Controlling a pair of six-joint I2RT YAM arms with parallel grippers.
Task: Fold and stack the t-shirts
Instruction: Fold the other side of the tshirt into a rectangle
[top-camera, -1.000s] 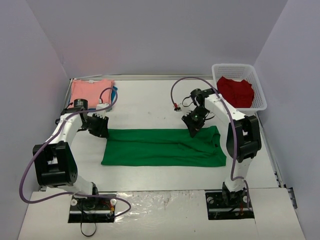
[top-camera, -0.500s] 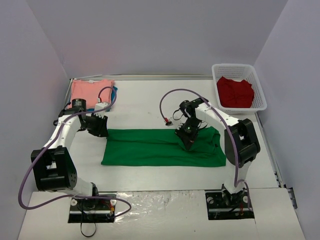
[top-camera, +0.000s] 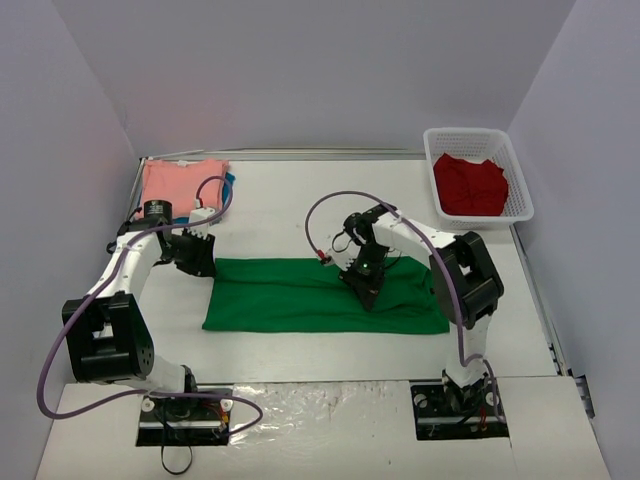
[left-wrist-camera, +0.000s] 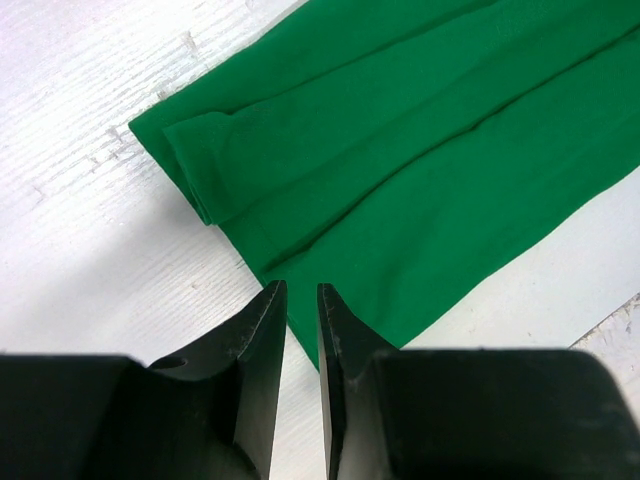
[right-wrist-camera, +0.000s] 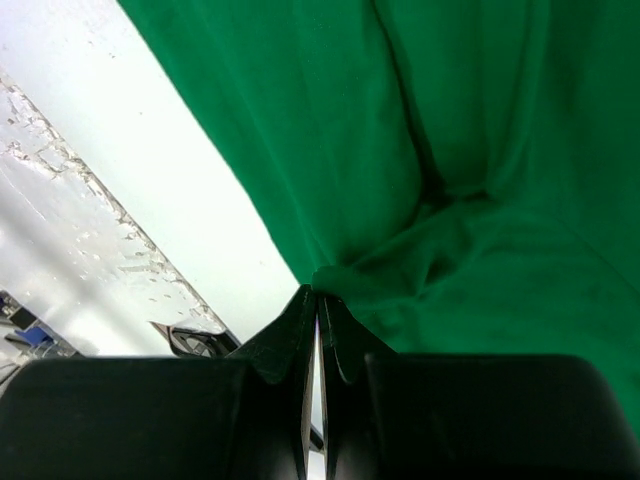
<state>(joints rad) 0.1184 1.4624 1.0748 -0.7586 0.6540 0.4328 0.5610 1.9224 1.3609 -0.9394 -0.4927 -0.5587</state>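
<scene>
The bright green t-shirt (top-camera: 290, 295) lies on the table as a long folded strip. It also shows in the left wrist view (left-wrist-camera: 400, 170) and the right wrist view (right-wrist-camera: 480, 150). My right gripper (top-camera: 365, 290) (right-wrist-camera: 318, 293) is shut on a bunched fold of it, over the strip's right half. My left gripper (top-camera: 205, 263) (left-wrist-camera: 300, 290) sits just off the strip's far left corner, its jaws a narrow gap apart and holding nothing. A folded salmon-pink shirt (top-camera: 183, 185) lies at the back left, with a teal-blue edge (top-camera: 230, 184) showing under it. The red shirt (top-camera: 470, 185) lies in the basket.
The white mesh basket (top-camera: 478, 133) stands at the back right corner. Purple cables loop over both arms. White walls close in the table on the left, back and right. A rough, shiny strip runs along the table's front edge (right-wrist-camera: 70, 200).
My right gripper has moved left and nearer, holding a bunched fold of the green shirt. The left arm has barely moved.
</scene>
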